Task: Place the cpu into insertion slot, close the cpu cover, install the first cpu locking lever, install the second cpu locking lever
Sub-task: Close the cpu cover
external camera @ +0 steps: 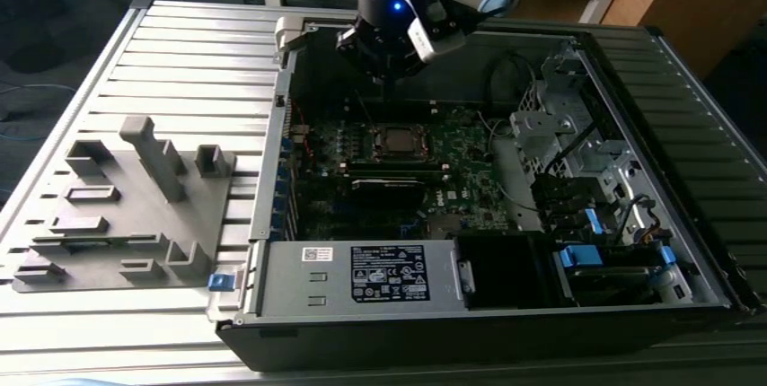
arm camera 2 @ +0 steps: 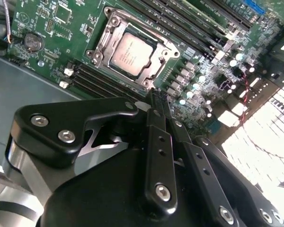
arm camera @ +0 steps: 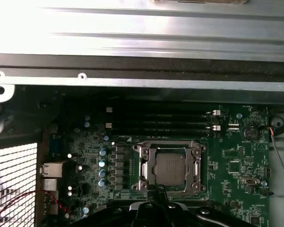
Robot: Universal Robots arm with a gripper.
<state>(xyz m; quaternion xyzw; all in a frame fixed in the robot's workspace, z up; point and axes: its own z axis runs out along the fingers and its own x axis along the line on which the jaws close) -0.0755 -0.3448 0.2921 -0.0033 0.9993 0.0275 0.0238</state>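
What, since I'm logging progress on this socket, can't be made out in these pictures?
- Second wrist view: the black gripper hides the near corner of the thin silver metal cpu cover; contact there is unclear.
- First wrist view: the gripper overlaps the cover's near edge, so whether the locking levers are latched cannot be told.
- Exterior view: the small silver-grey square cpu is too small to judge its seating.

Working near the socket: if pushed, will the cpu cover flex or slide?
The cpu cover is a thin metal frame, so probably stiff yet bendable under a hard poke. It lies flat around the cpu with screws at the corners, so it likely won't slide.
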